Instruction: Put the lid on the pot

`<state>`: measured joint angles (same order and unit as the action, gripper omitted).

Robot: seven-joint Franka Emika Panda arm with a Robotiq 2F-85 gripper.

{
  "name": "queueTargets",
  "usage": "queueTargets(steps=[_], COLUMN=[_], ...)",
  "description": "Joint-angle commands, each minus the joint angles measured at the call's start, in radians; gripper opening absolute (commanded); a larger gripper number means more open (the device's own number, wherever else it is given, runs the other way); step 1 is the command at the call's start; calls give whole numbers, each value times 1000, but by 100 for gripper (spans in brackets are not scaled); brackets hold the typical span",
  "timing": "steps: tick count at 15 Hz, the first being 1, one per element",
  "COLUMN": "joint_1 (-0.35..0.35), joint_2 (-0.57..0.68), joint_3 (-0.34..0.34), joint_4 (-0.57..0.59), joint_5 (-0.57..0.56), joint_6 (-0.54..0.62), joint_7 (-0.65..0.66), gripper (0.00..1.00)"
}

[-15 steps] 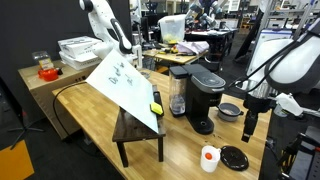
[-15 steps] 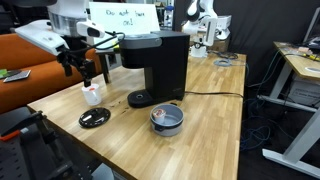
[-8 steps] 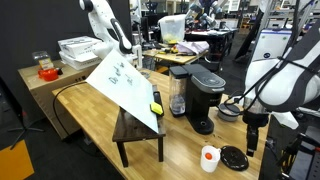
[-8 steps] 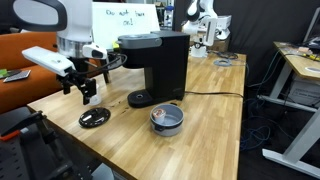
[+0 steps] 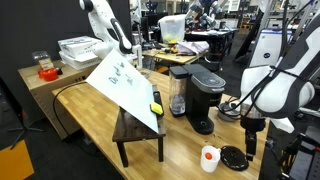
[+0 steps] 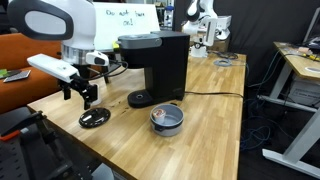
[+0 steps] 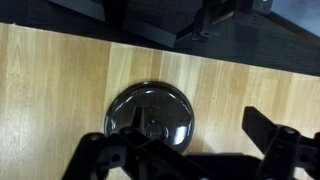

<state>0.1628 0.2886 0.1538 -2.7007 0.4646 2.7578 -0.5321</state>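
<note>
The dark round lid point(image 7: 150, 113) with a small centre knob lies flat on the wooden table, seen in both exterior views point(image 5: 234, 157) point(image 6: 95, 118). My gripper point(image 7: 190, 150) is open and empty and hangs just above the lid point(image 5: 248, 141) point(image 6: 85, 99). In the wrist view one finger point(image 7: 108, 150) overlaps the lid and the other stands off to its side over bare wood. The small grey pot point(image 6: 166, 118) sits in front of the coffee machine, well apart from the lid, and also shows in an exterior view point(image 5: 230, 110).
A black coffee machine point(image 6: 155, 62) point(image 5: 205, 92) stands behind lid and pot. A white cup with a small orange object inside stands next to the lid. A tilted whiteboard point(image 5: 125, 85) on a small stool is farther off. The table edge point(image 6: 70, 135) runs close to the lid.
The arm has lowered, and the gripper has come down closer to the lid. Lid and pot have not moved.
</note>
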Motion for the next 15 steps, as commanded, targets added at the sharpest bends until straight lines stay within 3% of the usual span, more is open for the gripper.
queueTargets(steps=[1,7,15], joint_1=[-74,-61,-76], joint_2=[2,17,133], joint_3=[62,38,51], joint_4=[-3,0,89], joint_5=[-51,-254,-363], joint_6=[7,19,54], joint_7=[36,174,210], gripper=[100,100,100])
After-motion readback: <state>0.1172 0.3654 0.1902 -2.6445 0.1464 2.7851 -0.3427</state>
